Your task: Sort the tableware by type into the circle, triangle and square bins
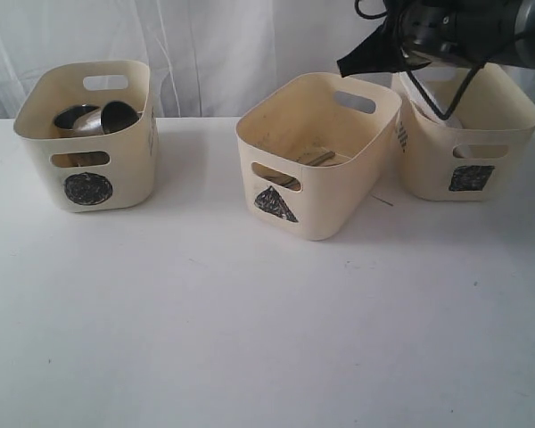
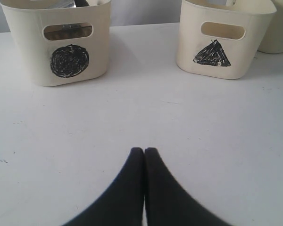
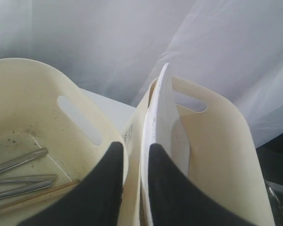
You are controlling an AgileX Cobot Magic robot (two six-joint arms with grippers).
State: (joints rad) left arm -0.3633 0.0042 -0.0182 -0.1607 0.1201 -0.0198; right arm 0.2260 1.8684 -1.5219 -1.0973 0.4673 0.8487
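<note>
At upper right, over the square bin (image 1: 468,152), your right end effector (image 3: 133,147) straddles the white plate (image 3: 160,122) standing on edge inside; gripping or not, you cannot tell. Left end effector (image 2: 144,150): closed, empty. Withdraw crooked and a finger could drag the plate out.

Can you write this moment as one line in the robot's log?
right pincer: jaws apart, astride white plate | white plate: on edge in square bin | left pincer: shut, empty, above table
</note>
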